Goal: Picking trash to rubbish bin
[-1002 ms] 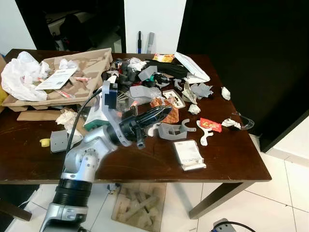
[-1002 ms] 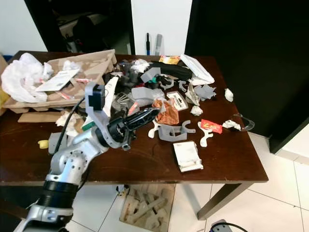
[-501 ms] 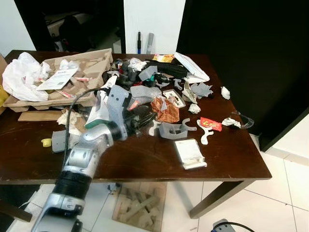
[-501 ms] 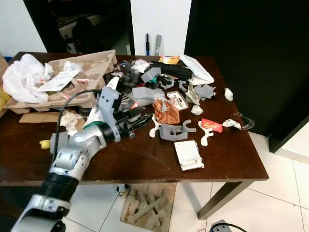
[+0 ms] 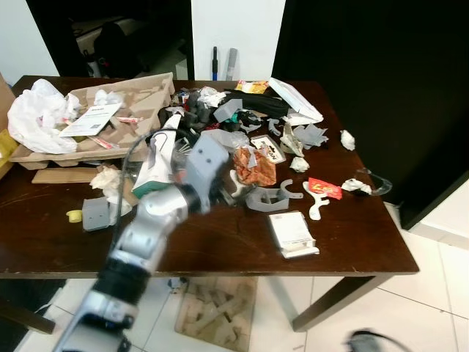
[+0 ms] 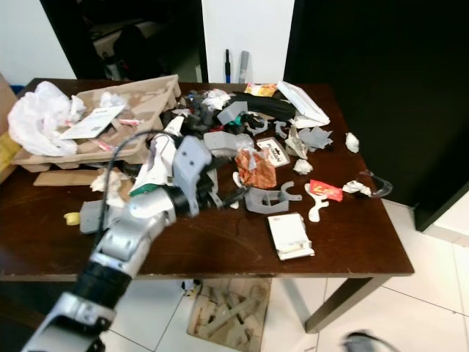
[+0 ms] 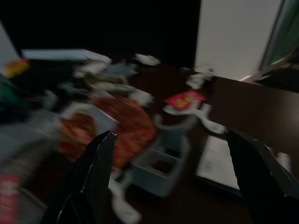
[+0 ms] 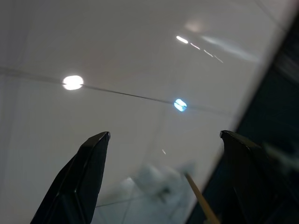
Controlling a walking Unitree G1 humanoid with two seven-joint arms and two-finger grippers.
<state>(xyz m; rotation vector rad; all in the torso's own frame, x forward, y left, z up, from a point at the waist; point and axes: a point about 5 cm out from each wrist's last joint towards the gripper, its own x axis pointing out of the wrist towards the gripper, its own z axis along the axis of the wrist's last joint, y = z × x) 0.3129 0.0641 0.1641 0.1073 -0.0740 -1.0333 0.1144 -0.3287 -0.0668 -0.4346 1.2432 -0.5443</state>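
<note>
Left pincer (image 7: 170, 172) spread wide, holding nothing, low over the middle of the desk (image 5: 220, 242); its two black fingers (image 7: 96, 172) point level toward a grey plastic bracket (image 7: 161, 163) beyond and below them with a crumpled orange wrapper (image 7: 124, 126) just beyond it. In the head views the left arm (image 5: 157, 220) reaches in from the near edge, blurred, a black fingertip showing past the wrist block. Trash is thick around it: the same orange wrapper (image 5: 254, 166) and grey bracket (image 5: 267, 196) mid-desk, a white booklet (image 5: 291, 233) near the front edge, a red packet (image 5: 323, 188) and a white plastic piece (image 5: 315, 209) toward the right edge, a crumpled tissue (image 5: 346, 138) near the far right corner. Toward the far left corner sit a cardboard tray (image 5: 95, 125) and a white plastic bag (image 5: 40, 117). An open bin with scraps in it stands on the floor at the desk's front edge. Right pincer (image 8: 161, 182) is moving fast, also wide apart, aimed at pale floor tiles (image 8: 117, 56). Risks, as judged: items overlap closely, so closing down there could catch the bracket and wrapper together, or nudge the bracket into its neighbours and scatter them toward the front edge. Wrist view is dark and smeared, so alignment over the target is uncertain; a skewed grip on the hard bracket may slip.
</note>
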